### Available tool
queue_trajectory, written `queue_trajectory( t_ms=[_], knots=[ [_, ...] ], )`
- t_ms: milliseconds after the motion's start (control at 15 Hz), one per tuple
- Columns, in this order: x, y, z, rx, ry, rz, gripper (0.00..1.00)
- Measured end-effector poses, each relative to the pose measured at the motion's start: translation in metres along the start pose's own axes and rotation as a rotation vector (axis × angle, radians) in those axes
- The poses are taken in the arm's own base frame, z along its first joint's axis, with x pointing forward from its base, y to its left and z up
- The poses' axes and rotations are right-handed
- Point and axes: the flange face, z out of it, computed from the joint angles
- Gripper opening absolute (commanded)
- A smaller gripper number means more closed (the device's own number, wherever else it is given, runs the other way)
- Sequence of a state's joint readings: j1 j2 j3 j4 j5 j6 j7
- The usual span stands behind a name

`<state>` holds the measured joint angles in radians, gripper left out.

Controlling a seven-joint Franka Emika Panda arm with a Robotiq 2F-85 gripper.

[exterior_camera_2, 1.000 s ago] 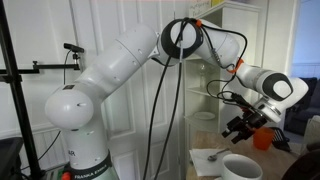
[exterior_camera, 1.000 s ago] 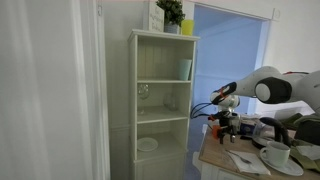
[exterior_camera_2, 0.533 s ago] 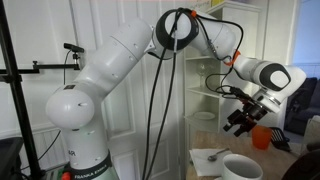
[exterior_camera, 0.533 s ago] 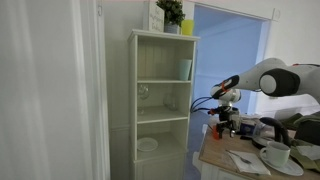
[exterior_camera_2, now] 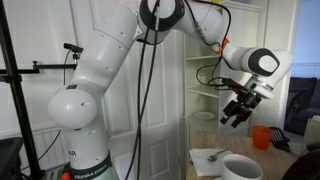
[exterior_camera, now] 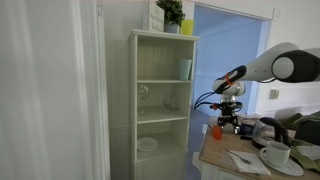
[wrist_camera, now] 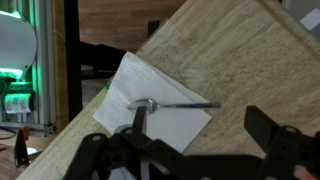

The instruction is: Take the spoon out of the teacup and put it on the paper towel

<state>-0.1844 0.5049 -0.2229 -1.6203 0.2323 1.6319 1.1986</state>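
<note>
Spoon (wrist_camera: 180, 102) lay flat across the white paper towel (wrist_camera: 128, 80), straight beneath the claw (wrist_camera: 195, 125) in the wrist view, its bowl near the middle of the sheet and its handle reaching the sheet's edge. The claw hung well above the wooden table (wrist_camera: 235, 55), its jaws spread with nothing between them. In an exterior view the claw (exterior_camera_2: 236, 112) was high over the towel (exterior_camera_2: 203, 159), with the spoon (exterior_camera_2: 214, 155) below it and the white teacup (exterior_camera_2: 240, 168) also below, just beside the towel. A small orange cup (exterior_camera_2: 262, 137) stood lower than the claw and off to its side.

Judged from how things lay, the task looked finished in its essentials: the spoon was out of the teacup, rested on the towel, and was released. Nothing seemed left but to carry the arm clear. Whether the teacup held anything else could not be told from these views.
</note>
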Motion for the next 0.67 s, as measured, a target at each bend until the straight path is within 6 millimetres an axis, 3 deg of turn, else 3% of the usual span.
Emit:
queue_trajectory(
  t_ms=[400, 533, 667],
  knots=[
    [-0.018, 0.071, -0.054, 0.247, 0.09, -0.168, 1.0],
    [-0.022, 0.096, -0.065, 0.331, 0.114, -0.225, 1.0],
    [-0.023, 0.106, -0.069, 0.346, 0.114, -0.232, 1.0]
  ],
)
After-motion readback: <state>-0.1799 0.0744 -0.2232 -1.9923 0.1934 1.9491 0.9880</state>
